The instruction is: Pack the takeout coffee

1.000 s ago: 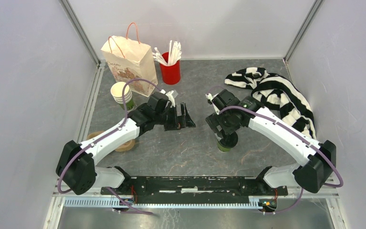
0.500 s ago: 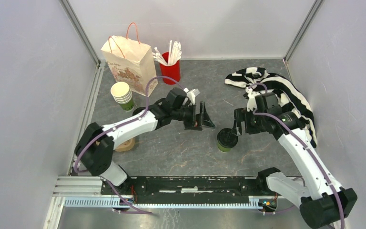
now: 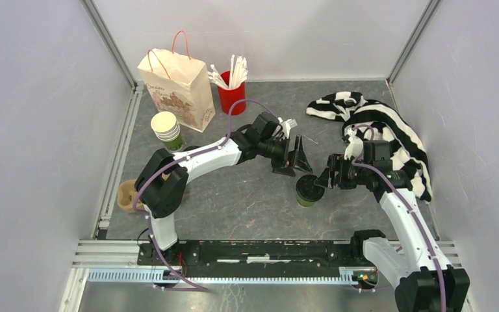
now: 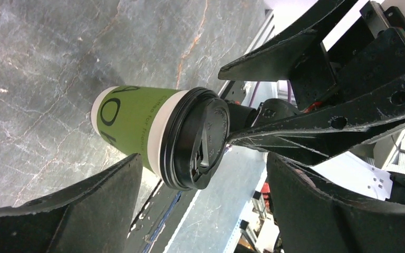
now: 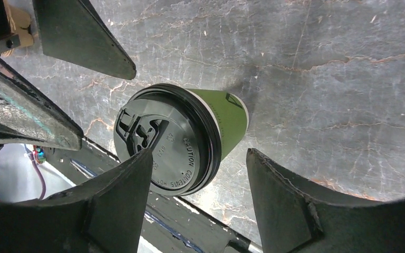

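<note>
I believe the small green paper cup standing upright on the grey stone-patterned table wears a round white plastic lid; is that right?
Not quite: the round plastic lid is black, not white, as the right wrist view shows. The small green paper cup does stand upright on the grey stone-patterned table.

Dark grey marbled table [image 3: 234, 201], green lidded cup [image 3: 309, 190] upright near its middle, striped black-and-white cloth [image 3: 380, 130] behind the cup to the right, red cup of white sticks [image 3: 232, 96] and paper bag [image 3: 177, 88] far behind it to the left, stack of lidless cups [image 3: 167, 130] left of it, brown round thing [image 3: 127, 196] far left of it, partly hidden.
</note>
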### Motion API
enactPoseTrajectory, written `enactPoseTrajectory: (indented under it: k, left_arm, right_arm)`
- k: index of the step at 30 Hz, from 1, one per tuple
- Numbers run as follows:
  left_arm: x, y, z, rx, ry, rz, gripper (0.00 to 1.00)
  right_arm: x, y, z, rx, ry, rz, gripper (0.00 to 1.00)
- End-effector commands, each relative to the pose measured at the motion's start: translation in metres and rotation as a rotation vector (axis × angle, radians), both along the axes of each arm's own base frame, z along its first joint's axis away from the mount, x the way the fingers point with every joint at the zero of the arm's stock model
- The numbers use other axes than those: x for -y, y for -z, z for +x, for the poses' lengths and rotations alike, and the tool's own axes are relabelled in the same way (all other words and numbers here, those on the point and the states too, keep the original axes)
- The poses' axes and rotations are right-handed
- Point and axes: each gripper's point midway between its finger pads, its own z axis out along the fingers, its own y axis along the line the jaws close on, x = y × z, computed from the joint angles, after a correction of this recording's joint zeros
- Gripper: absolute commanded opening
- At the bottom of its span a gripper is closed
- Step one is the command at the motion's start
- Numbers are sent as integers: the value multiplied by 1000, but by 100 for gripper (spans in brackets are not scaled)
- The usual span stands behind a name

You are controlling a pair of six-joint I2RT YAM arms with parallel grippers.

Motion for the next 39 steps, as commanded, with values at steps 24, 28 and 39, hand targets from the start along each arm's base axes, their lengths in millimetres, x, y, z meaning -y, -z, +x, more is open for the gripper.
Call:
enactPoseTrajectory:
  k: [24, 28, 39]
  left_arm:
    - [-16, 30, -26, -63, 13, 33, 35]
    - [-28, 31, -31, -54, -23, 57, 36]
    - [-34, 11, -38, -71, -75, -7, 53]
  right_arm:
    - [-43, 3, 5, 148, -173, 288, 57]
    - [-53, 2, 4, 147, -226, 318, 59]
    - [-45, 2, 21, 89, -230, 197, 68]
